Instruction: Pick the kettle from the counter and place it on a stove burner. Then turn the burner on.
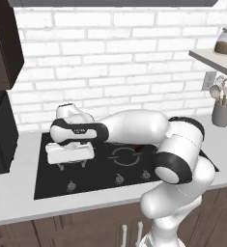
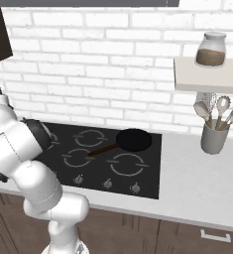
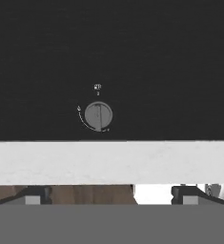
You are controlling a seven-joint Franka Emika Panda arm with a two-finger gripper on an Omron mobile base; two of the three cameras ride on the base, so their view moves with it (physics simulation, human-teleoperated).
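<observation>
Where the kettle sits I cannot tell: the arm lies across the left part of the stove (image 1: 110, 169), and the rings left uncovered carry no kettle. The big ring (image 2: 128, 163) is bare, and a black pan (image 2: 133, 140) rests on the ring behind it.

The tool (image 1: 72, 165) hangs over the stove's front left corner with its fingers spread wide and nothing between them. In the hand view, straight ahead of the tool (image 3: 108, 195), lies a round knob (image 3: 98, 116), and the pale strip of the tabletop (image 3: 108, 162) runs between the two.

Judging by this, carrying the kettle is probably over. Turning the burner on is what remains: the tool has yet to come down on the knob.
</observation>
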